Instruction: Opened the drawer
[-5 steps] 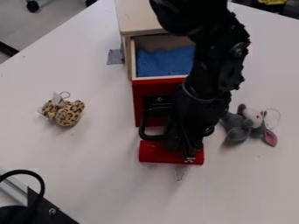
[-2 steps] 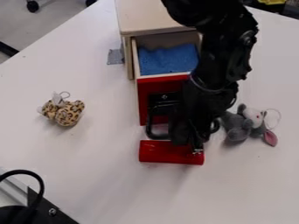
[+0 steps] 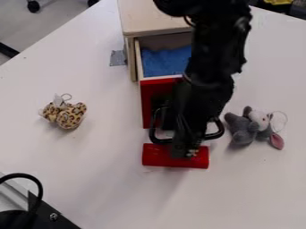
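In the camera view, you have the drawer (image 3: pixel 139 62) standing open, slid out of the pale wooden cabinet (image 3: pixel 143 21), with blue material (image 3: pixel 163 64) inside and its red front (image 3: pixel 149 99) facing the lower edge of the view. Your arm (image 3: pixel 212 67) comes in from the top edge and crosses the right part of the drawer, and your gripper (image 3: pixel 186 150) hangs down at the black loop handle (image 3: pixel 156 137), overlapping the middle of that loop. You cannot really tell from here whether the gripper is spread, pressed together or pinching the handle, since it is dark against dark. Just below the handle in the view, a red cylinder (image 3: pixel 156 156) lies crosswise on the white table (image 3: pixel 95 179), partly hidden behind the gripper's lower end. A leopard-spotted plush toy (image 3: pixel 70 115) lies well apart on the left, and a grey plush mouse (image 3: pixel 242 133) with pink ears lies near the handle on the right.
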Robot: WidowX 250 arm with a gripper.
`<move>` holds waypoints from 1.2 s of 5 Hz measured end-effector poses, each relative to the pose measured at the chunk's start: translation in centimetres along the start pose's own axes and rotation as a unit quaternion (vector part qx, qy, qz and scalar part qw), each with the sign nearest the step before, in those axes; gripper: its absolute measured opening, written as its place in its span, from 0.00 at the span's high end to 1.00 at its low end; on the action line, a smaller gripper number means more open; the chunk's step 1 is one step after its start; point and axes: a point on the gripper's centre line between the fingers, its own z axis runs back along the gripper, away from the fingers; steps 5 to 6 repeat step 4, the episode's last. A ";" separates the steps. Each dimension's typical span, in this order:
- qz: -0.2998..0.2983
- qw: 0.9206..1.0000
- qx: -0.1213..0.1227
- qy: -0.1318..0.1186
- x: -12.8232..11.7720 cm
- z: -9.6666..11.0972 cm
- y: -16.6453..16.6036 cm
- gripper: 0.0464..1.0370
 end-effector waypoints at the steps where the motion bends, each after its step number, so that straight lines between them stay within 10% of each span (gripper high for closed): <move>1: 0.021 0.999 -0.034 -0.008 -1.7 2.5 0.5 0.04; 4: 0.178 0.980 -0.084 -0.033 -9.5 6.1 -0.6 0.04; 6: 0.178 0.980 -0.084 -0.033 -9.5 6.1 -0.6 0.04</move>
